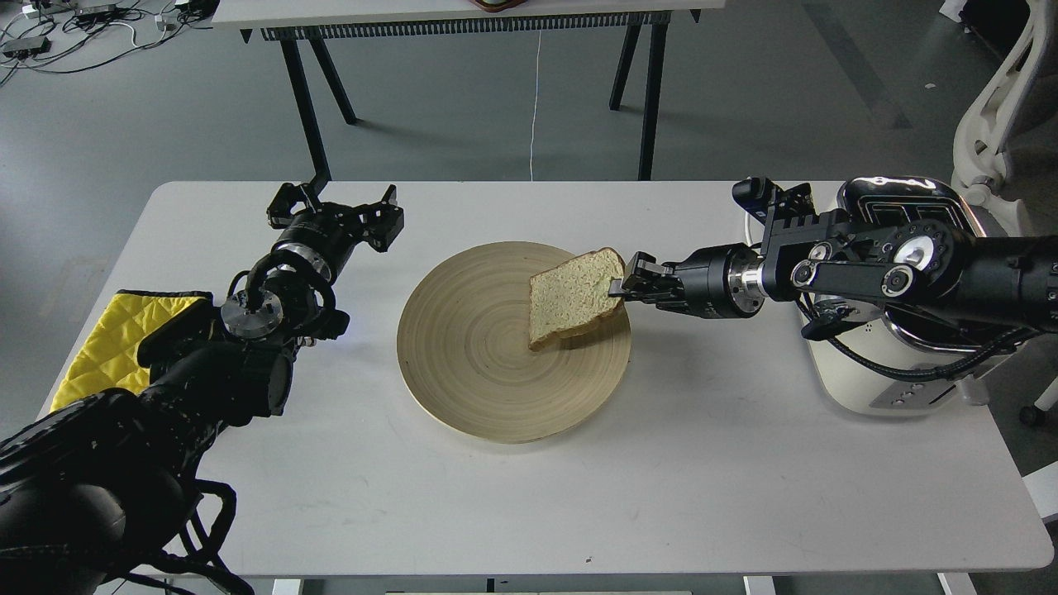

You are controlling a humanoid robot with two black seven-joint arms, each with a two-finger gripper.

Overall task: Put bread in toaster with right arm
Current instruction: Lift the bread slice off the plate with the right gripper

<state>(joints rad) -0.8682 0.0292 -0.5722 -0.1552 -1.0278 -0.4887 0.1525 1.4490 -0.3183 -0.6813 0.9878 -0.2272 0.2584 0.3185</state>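
A pale slice of bread (pixel 570 296) with a brown crust hangs tilted above the right part of a round wooden plate (pixel 471 380). My right gripper (pixel 621 287) is shut on the bread's right edge and holds that side up; the bread's lower left corner is near or on the plate. The cream-white toaster (pixel 897 372) with a chrome top stands at the table's right edge, mostly hidden behind my right arm. My left gripper (pixel 343 207) is open and empty over the table's far left, apart from the plate.
A yellow quilted cloth (pixel 111 343) lies at the table's left edge under my left arm. The toaster's white cord (pixel 750 198) runs off the far edge. A second table (pixel 463 16) stands behind, and a white chair (pixel 992 124) at far right.
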